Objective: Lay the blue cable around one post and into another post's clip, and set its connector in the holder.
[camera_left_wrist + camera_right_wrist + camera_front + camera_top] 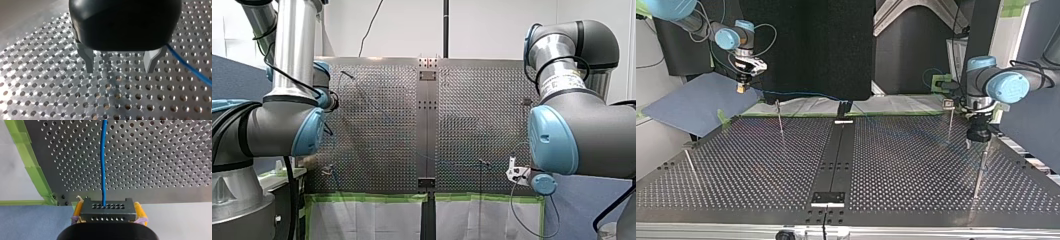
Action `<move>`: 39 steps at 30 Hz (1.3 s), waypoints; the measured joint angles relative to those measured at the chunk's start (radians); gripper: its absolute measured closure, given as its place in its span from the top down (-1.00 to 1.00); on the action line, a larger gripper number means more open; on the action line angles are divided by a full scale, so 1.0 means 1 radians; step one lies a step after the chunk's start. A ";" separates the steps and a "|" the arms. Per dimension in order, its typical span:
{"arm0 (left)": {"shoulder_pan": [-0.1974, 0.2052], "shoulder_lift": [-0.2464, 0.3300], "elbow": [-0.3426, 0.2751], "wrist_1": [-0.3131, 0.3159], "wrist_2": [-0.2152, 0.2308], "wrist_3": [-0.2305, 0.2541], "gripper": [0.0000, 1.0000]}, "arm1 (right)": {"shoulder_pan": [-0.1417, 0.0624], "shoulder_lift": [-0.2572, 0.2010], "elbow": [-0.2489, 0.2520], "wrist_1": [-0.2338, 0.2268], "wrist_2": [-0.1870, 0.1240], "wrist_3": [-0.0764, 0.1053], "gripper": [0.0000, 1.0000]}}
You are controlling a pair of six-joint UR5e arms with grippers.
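**A:** What is my right gripper [108,213] holding?

**B:** Its yellow pads [140,211] are clamped on both sides of a dark grey, block-shaped connector [108,207]. The connector has rows of small round holes. In the top view the gripper hangs past the table's far left corner, over a flat blue mat [691,102].

**A:** And the cable?

**B:** A thin, smooth blue cable [103,160] leaves the middle of the connector. It runs straight ahead over the perforated metal table [162,157], a shiny sheet with even holes. In the top view it stretches from that gripper to the right along the far edge. Strips of green tape [35,170] line that edge.

**A:** And my left gripper [118,70]?

**B:** It has a rounded black body and two pointed metal fingers [88,60]. The fingers are spread apart with nothing between them. It sits just above the table at the top view's right. The cable passes beside one finger. Thin metal posts [780,117] stand upright on the table, one close beside this gripper.

**A:** Is there any writing?

**B:** A white label [562,80] wraps my right arm, but its print is too small to read.
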 joint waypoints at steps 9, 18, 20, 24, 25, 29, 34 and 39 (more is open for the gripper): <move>-0.004 0.000 -0.014 0.085 0.024 -0.085 0.99 | 0.003 0.000 -0.001 0.004 0.000 0.000 -1.00; -0.005 0.000 -0.060 0.162 0.052 -0.162 0.99 | 0.008 0.000 -0.001 0.008 -0.002 0.000 -1.00; -0.006 0.000 -0.070 0.178 0.055 -0.178 0.99 | 0.009 0.000 -0.002 0.009 -0.002 0.000 -1.00; -0.006 0.003 -0.078 0.210 0.055 -0.210 0.99 | 0.011 0.000 -0.002 0.011 -0.002 0.000 -1.00; -0.006 0.005 -0.078 0.220 0.055 -0.220 0.99 | 0.011 0.000 -0.002 0.011 -0.002 0.000 -1.00; -0.006 0.016 -0.080 0.253 0.050 -0.253 0.99 | 0.013 0.000 -0.002 0.013 -0.002 0.000 -1.00; -0.002 0.042 -0.080 0.268 0.037 -0.298 0.99 | 0.014 0.000 -0.002 0.014 -0.002 0.000 -1.00; -0.001 0.052 -0.080 0.249 0.034 -0.335 0.99 | 0.016 0.000 -0.001 0.014 -0.002 0.001 -1.00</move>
